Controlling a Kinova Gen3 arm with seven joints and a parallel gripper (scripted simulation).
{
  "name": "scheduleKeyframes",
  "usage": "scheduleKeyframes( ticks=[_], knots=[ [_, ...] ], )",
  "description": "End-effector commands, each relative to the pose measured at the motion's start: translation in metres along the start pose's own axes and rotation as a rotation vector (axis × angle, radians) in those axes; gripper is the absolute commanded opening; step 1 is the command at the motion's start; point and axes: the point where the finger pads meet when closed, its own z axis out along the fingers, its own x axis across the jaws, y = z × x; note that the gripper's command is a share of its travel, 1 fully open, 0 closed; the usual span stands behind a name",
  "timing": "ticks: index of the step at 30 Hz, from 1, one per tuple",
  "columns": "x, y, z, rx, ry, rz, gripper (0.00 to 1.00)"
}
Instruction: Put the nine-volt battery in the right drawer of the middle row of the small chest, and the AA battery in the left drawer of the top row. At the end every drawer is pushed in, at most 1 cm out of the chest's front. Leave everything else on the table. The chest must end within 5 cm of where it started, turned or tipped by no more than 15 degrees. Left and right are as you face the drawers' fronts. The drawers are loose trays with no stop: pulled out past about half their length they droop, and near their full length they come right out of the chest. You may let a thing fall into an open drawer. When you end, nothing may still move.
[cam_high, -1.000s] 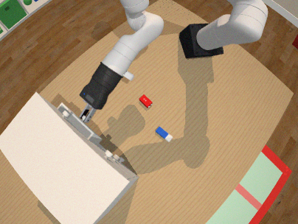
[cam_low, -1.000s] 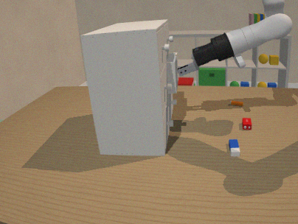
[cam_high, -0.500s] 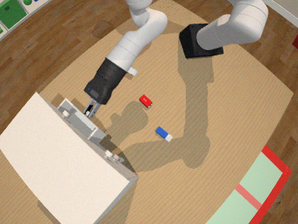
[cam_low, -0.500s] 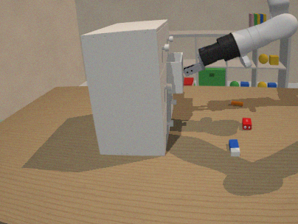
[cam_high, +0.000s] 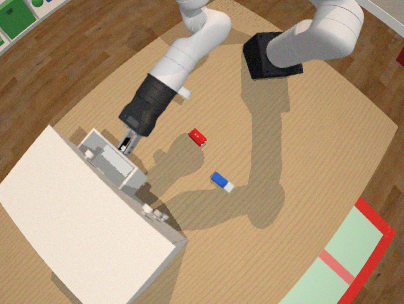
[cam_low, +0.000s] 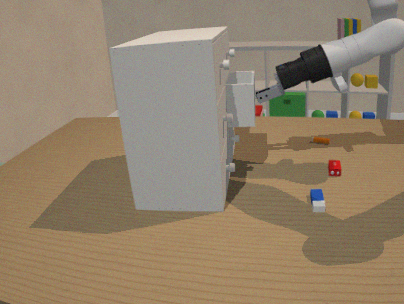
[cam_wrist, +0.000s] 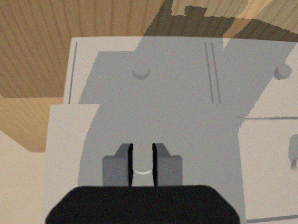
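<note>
The small chest (cam_high: 75, 210) (cam_low: 172, 125) stands upright. Its middle-row right drawer (cam_high: 116, 162) (cam_low: 242, 102) (cam_wrist: 200, 150) is partly out and looks level; nothing shows inside. My gripper (cam_high: 125, 145) (cam_low: 257, 96) (cam_wrist: 142, 158) is shut on that drawer's knob (cam_wrist: 142, 172), in front of the drawer. The other drawers look pushed in. The red block (cam_high: 197, 137) (cam_low: 334, 167) with two light studs on its end, seemingly the nine-volt battery, lies on the table. The orange cylinder (cam_low: 322, 140), seemingly the AA battery, lies farther back; the arm hides it in the top view.
A blue and white block (cam_high: 220, 180) (cam_low: 317, 199) lies on the table near the red one. The bottom-row right knob (cam_wrist: 141, 73) sticks out below the open drawer. A top-row knob (cam_high: 89, 153) juts over the drawer. The black arm base (cam_high: 260, 55) stands at the table's far side.
</note>
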Motion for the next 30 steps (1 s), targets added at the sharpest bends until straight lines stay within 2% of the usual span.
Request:
scheduleKeyframes(
  ticks=[1, 30],
  knots=[
    [-0.0015, -0.0002, -0.0027, -0.002, -0.004, 0.002, 0.37],
    [-0.0014, -0.0025, -0.0089, -0.002, -0.004, 0.002, 0.37]
  ],
)
